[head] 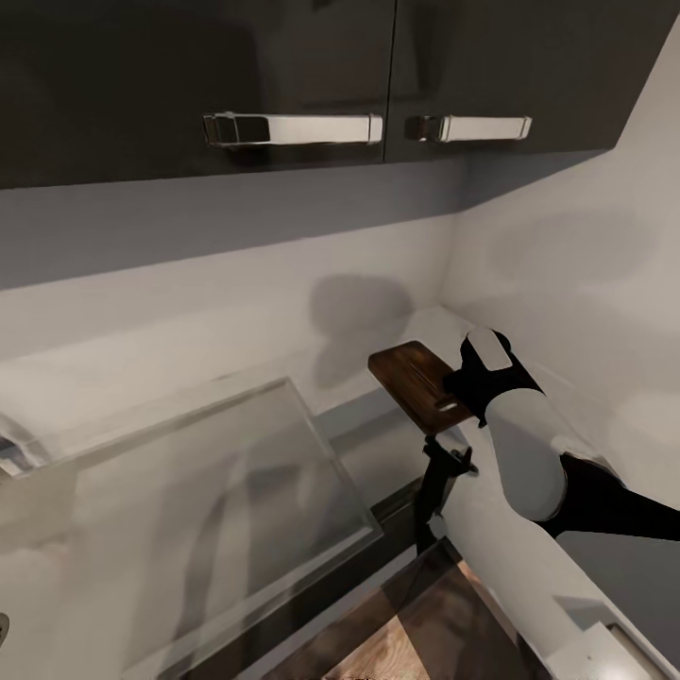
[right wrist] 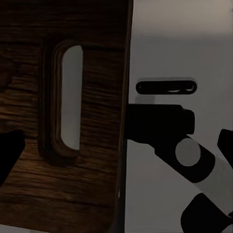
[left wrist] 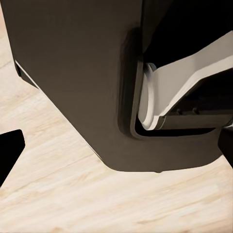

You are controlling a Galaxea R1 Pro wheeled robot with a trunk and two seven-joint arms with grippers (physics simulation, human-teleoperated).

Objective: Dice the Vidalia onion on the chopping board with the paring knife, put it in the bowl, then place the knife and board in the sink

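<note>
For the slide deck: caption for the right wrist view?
Right wrist camera close over the chopping board and its slot handle.

wall cabinets (head: pixel 283 76) | chrome handles (head: pixel 293 128) | wood floor (left wrist: pixel 58 194)

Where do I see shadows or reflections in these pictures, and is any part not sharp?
Head view: a soft grey shadow lies on the wall behind the chopping board; the glossy countertop reflects dark streaks. Right wrist view: the board's slot handle is sharp and its grain visible, though the board is dim. Left wrist view: the dark panel's edges look slightly soft.
</note>
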